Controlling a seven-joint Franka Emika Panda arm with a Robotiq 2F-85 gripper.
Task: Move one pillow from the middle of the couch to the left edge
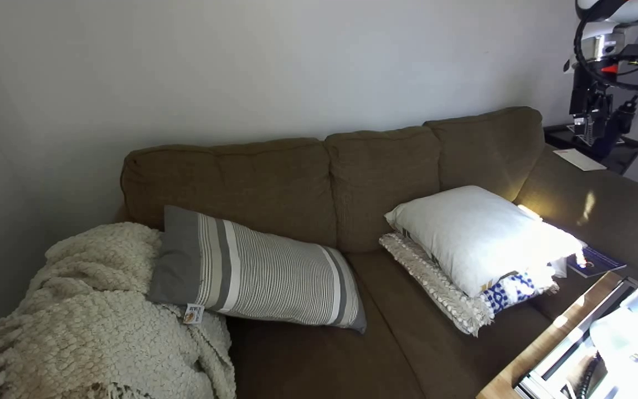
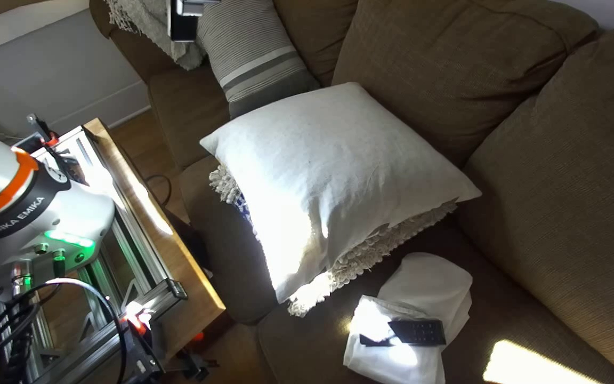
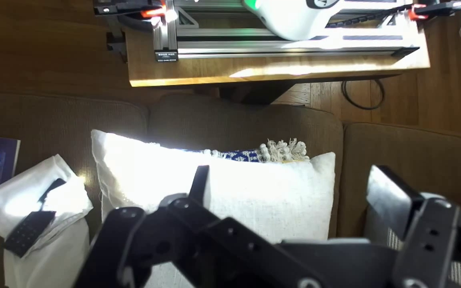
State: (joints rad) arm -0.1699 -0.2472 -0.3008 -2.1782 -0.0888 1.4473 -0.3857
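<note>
Pillow (image 2: 339,176), one: square, white, plain face up. Location: aslant on top of a fringed blue-and-white cushion (image 1: 507,292), about the middle of the couch (image 1: 382,172). Handling, by judgement: light, soft, bound to give under a squeeze; woven cover, little slip expected, nothing to break. Likely to sag and swing if lifted from one end. Where to take hold: a corner or seamed edge, pinched with a good fold of cloth; corners that jut past the cushion beneath look easiest. Caution: a deep bite could catch the fringe as well.

Gripper (image 3: 292,184), one: fingers (image 3: 390,200) spread wide, nothing held. Position: above the pillow and apart from it. In the wrist view, one finger stands over the white face, its opposite past the pillow's edge, toward the striped pillow (image 1: 280,271); a corner, on the side nearest the table (image 3: 206,70), shows between the two. Lowering, with some sideways shift, seems called for before closing.
</note>
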